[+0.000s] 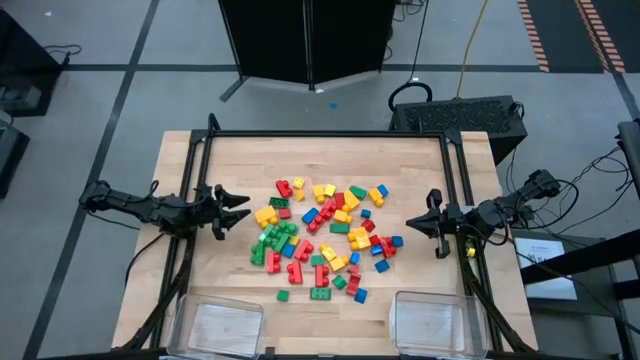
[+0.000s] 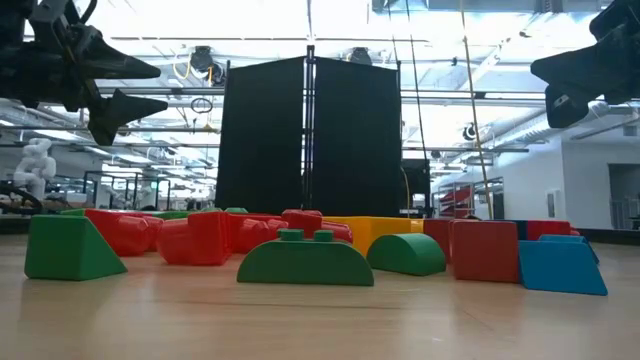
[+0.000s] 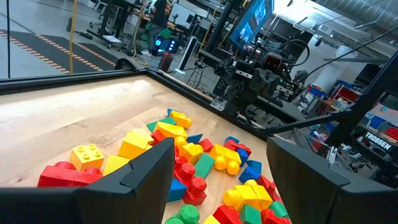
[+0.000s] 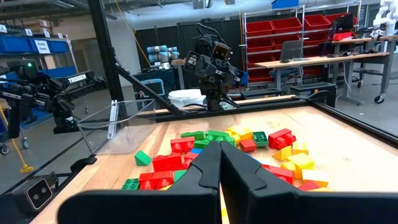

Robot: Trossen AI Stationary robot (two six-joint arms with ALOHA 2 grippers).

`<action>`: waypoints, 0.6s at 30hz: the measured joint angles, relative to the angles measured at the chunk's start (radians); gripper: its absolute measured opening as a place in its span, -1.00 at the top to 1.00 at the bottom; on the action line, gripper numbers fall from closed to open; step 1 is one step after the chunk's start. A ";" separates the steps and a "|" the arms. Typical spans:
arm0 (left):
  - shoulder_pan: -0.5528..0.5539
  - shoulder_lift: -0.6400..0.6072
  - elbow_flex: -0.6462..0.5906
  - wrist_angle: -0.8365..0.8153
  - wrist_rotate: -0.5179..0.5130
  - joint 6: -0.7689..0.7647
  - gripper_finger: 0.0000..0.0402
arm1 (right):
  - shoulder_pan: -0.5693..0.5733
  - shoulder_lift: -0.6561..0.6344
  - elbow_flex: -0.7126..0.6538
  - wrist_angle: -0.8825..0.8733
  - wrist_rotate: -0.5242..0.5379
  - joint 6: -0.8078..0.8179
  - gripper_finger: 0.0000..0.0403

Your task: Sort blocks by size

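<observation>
The blocks [image 1: 325, 240], several dozen red, yellow, green and blue studded bricks, lie in a loose pile on the middle of the wooden table [image 1: 200, 170]. They also show in the left wrist view [image 3: 186, 155], the right wrist view [image 4: 249, 149] and the low view [image 2: 304, 265]. My left gripper [image 1: 246, 206] hovers open and empty above the table just left of the pile; it also shows in its own wrist view [image 3: 219, 155]. My right gripper [image 1: 410, 222] hovers shut and empty just right of the pile; its wrist view [image 4: 220, 146] shows the fingers together.
Two clear plastic bins stand at the table's near edge, one at the left [image 1: 218, 325] and one at the right [image 1: 435, 322]. A black frame rail [image 1: 330, 135] runs around the table top. Bare wood lies between the pile and the bins.
</observation>
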 joint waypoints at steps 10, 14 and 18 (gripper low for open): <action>0.000 0.000 0.000 0.000 0.000 0.000 -0.27 | 0.000 0.000 -0.001 0.094 0.030 0.001 1.00; 0.000 0.000 0.000 0.000 0.000 0.000 -0.27 | 0.000 0.000 -0.001 0.156 0.028 0.040 1.00; 0.000 0.000 0.000 0.000 0.000 0.000 -0.27 | 0.000 0.000 -0.001 0.157 0.029 0.194 1.00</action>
